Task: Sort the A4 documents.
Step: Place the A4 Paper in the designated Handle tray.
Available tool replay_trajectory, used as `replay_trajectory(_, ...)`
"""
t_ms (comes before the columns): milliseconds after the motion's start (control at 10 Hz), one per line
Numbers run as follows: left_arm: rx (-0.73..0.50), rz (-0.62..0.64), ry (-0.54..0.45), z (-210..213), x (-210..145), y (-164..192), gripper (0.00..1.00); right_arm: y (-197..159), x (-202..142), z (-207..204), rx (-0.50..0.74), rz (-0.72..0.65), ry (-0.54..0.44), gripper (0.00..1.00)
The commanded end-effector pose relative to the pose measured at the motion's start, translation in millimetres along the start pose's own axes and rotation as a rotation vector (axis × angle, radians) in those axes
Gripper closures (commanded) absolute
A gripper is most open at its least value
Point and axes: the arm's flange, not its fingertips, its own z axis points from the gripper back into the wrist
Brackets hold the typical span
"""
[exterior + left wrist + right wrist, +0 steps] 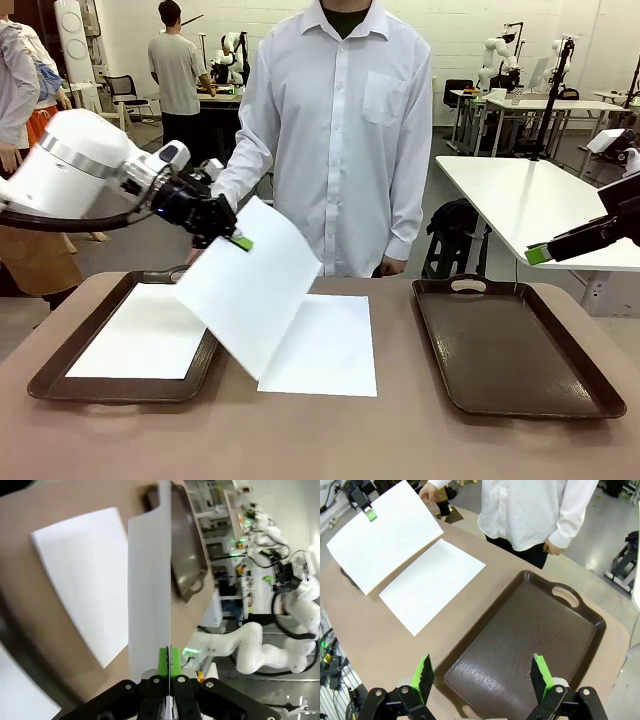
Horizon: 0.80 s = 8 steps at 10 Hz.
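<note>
My left claw (240,241) clamped on edge of sheet (255,300), hanging tilted over surface (320,430) beside left tray (45,385). Reckon paper light, floppy, slick; edge pinch best hold. Right claw (481,672) apart, empty

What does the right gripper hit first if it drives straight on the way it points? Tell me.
Most likely the bare floor of the dark brown rectangular handled tray: the right gripper, jaws open, points down into it with nothing between. Depth is hard to judge.
</note>
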Motion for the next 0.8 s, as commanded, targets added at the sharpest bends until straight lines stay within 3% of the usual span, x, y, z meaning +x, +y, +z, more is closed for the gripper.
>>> replay_trajectory(0, 0.052, 0.070, -0.016, 30.7, -19.1, 6.2, 0.99, 0.0, -0.3, -0.6, 0.002, -0.001, 0.001, 0.00)
replay_trajectory(400, 0.074, 0.201, -0.025, 84.4, -20.1, 54.6, 0.99, 0.0, -0.3, -0.6, 0.002, -0.001, 0.001, 0.00)
replay_trajectory(700, 0.089, 0.243, -0.054, 90.8, -8.1, 105.8, 0.99, 0.0, -0.3, -0.6, 0.002, -0.001, 0.001, 0.00)
